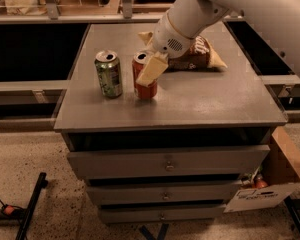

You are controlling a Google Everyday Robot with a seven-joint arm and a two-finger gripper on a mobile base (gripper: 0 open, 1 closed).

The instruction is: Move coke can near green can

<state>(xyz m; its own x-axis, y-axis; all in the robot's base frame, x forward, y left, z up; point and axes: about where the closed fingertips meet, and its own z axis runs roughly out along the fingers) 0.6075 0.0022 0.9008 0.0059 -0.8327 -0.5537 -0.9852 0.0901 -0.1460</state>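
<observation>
Tool (150,73) opening around coke can (145,90)

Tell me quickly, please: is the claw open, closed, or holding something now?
Claw: opening, letting go of the coke can upright, just right of the green can.

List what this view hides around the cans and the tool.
- Camera view: coke can lettering, covered by the tool letting go of it beside the green can.
- Whether the coke can rests on the tabletop: in plain view, it does.
- Snack bag, left part: behind the arm.
</observation>
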